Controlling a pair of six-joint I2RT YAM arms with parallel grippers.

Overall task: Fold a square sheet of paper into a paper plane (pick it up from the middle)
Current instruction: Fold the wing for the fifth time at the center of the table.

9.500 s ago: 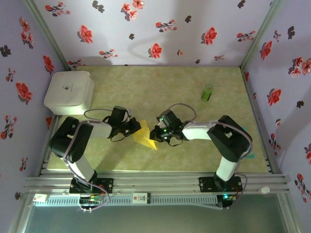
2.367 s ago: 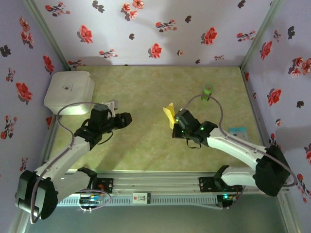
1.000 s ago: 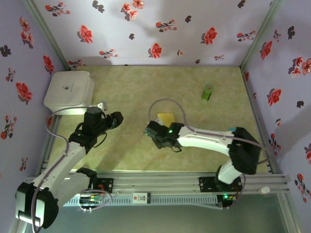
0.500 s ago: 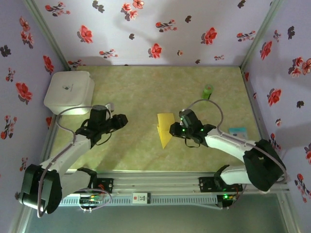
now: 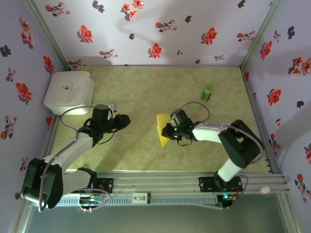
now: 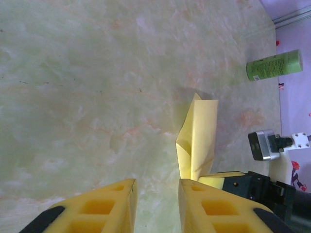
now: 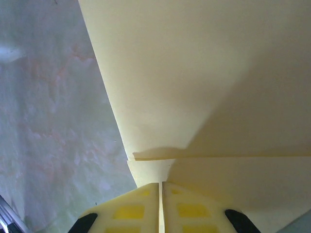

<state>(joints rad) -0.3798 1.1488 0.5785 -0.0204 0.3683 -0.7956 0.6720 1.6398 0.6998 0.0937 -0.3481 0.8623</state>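
The square sheet of paper (image 5: 163,127) is bright yellow and folded to a pointed outline, lying mid-table with its tip toward the near edge. My right gripper (image 5: 170,130) is shut on its right edge. In the right wrist view the paper (image 7: 194,87) runs between the closed fingertips of that gripper (image 7: 161,187), and a fold line crosses it. My left gripper (image 5: 125,120) hovers to the left of the paper, apart from it. In the left wrist view the left gripper (image 6: 156,187) is open over bare table, and the creased paper (image 6: 201,131) stands partly raised just beyond its right finger.
A white rounded box (image 5: 69,91) sits at the back left corner. A small green cylinder (image 5: 207,92) stands at the back right, also seen in the left wrist view (image 6: 274,65). Flowered walls close in three sides, and a metal rail (image 5: 155,184) runs along the near edge.
The right gripper has come in onto the paper's right edge and shut on it. The left gripper's jaws have widened, and its arm has shifted only slightly.
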